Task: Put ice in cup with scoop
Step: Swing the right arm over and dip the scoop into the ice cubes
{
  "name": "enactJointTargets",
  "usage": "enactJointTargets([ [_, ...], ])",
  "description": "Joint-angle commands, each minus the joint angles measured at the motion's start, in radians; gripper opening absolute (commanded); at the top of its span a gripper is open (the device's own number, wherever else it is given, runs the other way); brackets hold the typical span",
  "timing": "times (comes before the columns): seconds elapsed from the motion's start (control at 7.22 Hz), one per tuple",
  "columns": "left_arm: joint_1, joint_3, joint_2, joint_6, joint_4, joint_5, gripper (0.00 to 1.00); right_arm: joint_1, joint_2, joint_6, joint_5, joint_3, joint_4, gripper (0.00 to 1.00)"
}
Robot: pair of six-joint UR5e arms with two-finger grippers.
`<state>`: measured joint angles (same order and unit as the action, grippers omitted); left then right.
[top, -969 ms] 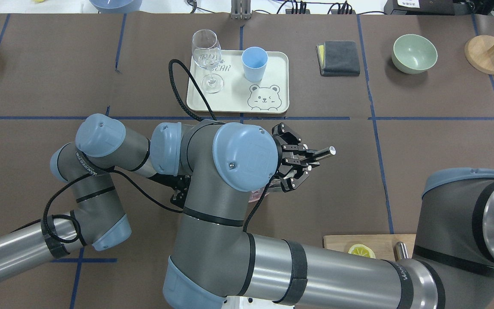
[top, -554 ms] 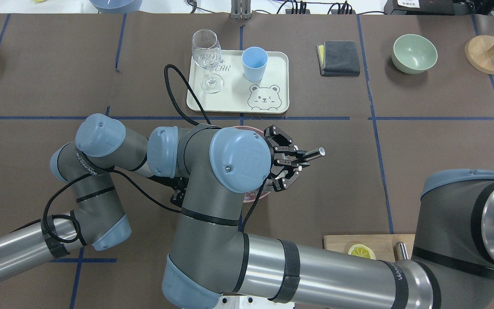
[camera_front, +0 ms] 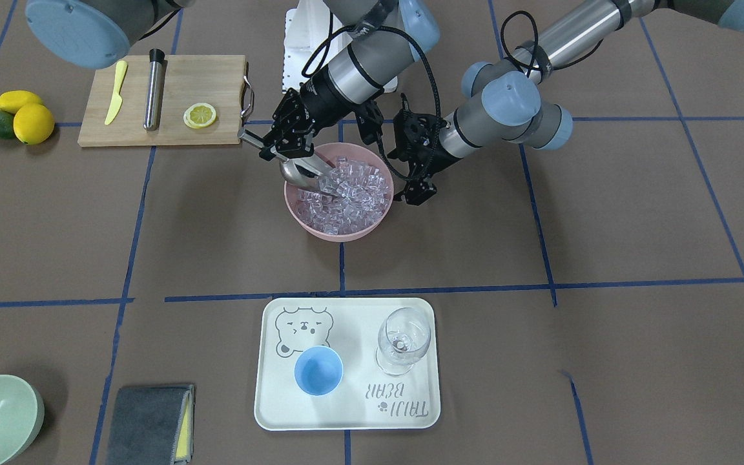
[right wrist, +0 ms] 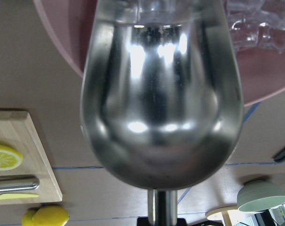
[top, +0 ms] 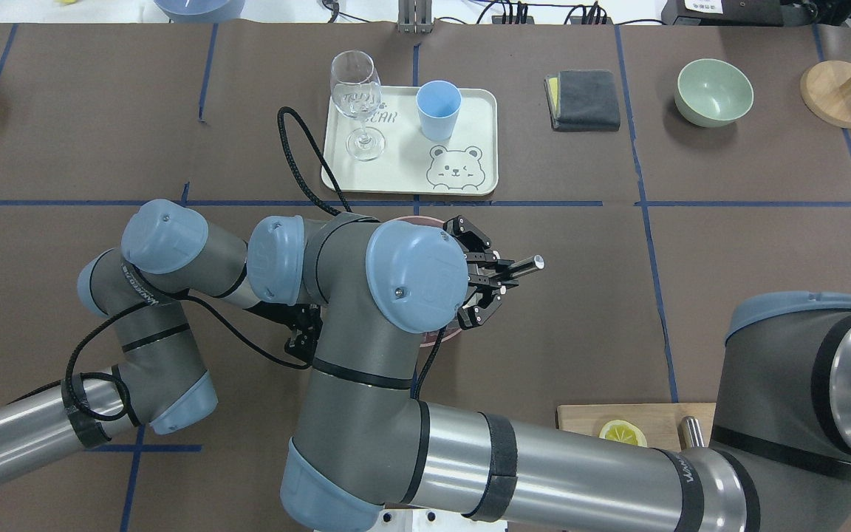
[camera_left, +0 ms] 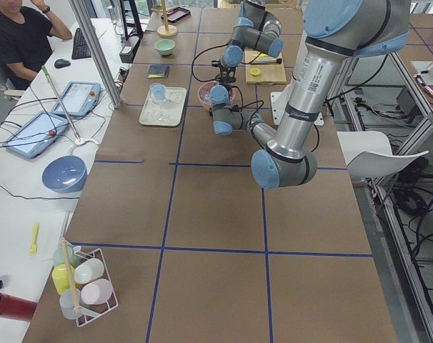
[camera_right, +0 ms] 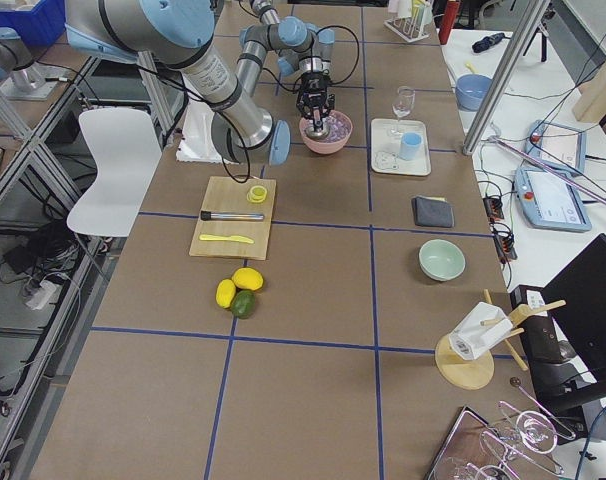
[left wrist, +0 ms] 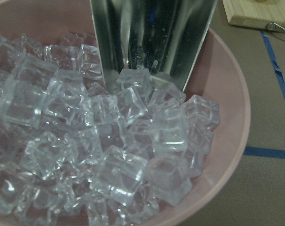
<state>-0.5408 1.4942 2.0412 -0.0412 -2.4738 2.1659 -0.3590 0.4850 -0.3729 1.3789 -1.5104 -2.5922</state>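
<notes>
Currently the right claw (camera_front: 285, 150) clamps the scoop (camera_front: 304, 173) by its handle, trough tip among the ice (camera_front: 349, 194) in the pink bowl (camera_front: 340, 236). The left claw (camera_front: 411, 161) sits just beside the bowl, wide open. The cup (camera_front: 318, 370) stands on the far tray (camera_front: 352, 413).

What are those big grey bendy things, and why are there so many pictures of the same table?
They are two robot arms, each ending in a claw. The pictures come from cameras around the table: one across from the robot, one above its shoulders, one at each end, and one on each wrist. The right claw is shut on a shiny scoop, whose tip dips into the ice in a pink bowl. The left claw sits beside that bowl; it is open and does not grip it. Farther off, a blue cup and a wine glass stand on a tray.
</notes>
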Motion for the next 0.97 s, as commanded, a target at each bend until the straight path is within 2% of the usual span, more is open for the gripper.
enactJointTargets([
  [0.0, 0.001, 0.000, -0.003, 0.000, 0.001, 0.000, 1.00, 0.000, 0.007, 0.005, 0.002, -0.002, 0.033, 0.00],
  [0.28, 0.001, -0.003, -0.003, 0.000, 0.001, 0.000, 1.00, 0.000, 0.042, 0.009, 0.002, -0.025, 0.104, 0.00],
  [0.69, 0.001, -0.002, -0.003, 0.000, 0.001, 0.000, 1.00, -0.003, 0.183, 0.011, 0.040, -0.215, 0.182, 0.00],
  [0.83, 0.001, -0.002, -0.003, 0.000, 0.000, 0.000, 1.00, -0.008, 0.204, 0.014, 0.043, -0.221, 0.235, 0.00],
])
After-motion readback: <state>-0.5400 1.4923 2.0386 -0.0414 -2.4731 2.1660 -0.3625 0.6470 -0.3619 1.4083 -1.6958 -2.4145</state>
